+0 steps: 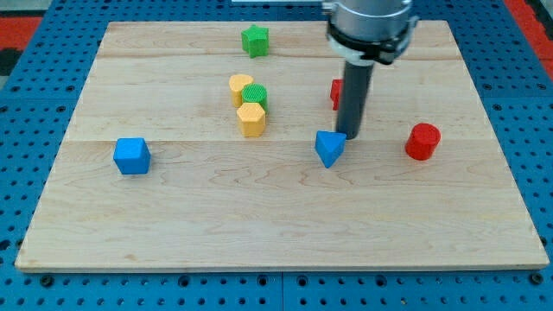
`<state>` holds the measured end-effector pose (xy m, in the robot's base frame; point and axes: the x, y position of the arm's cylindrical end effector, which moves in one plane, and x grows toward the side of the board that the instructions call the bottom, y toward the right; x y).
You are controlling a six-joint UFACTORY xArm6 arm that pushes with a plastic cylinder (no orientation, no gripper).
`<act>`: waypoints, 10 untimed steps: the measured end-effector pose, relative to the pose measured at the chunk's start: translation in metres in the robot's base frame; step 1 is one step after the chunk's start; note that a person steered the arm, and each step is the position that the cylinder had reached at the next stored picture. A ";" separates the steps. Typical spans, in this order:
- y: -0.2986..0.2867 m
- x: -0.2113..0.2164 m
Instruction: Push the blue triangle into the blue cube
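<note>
The blue triangle (pixel 329 148) lies near the middle of the wooden board, a little to the view's right. The blue cube (pixel 131 155) sits far to its left, near the board's left edge. My tip (pixel 350 136) stands just to the right of and slightly above the blue triangle, touching or nearly touching its upper right corner. The dark rod rises from there to the arm's body at the view's top.
A yellow block (pixel 251 119), a green block (pixel 255 96) and another yellow block (pixel 239 87) cluster left of the triangle. A green star-like block (pixel 255 40) sits at the top. A red block (pixel 335 93) is partly hidden behind the rod. A red cylinder (pixel 422 142) lies to the right.
</note>
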<state>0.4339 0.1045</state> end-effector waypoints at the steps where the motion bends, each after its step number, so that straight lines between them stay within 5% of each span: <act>1: 0.007 0.022; 3: -0.115 0.014; 4: -0.089 -0.015; 6: -0.202 0.009; 7: -0.225 0.011; 9: -0.173 0.064; 10: -0.210 0.069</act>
<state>0.5025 -0.1052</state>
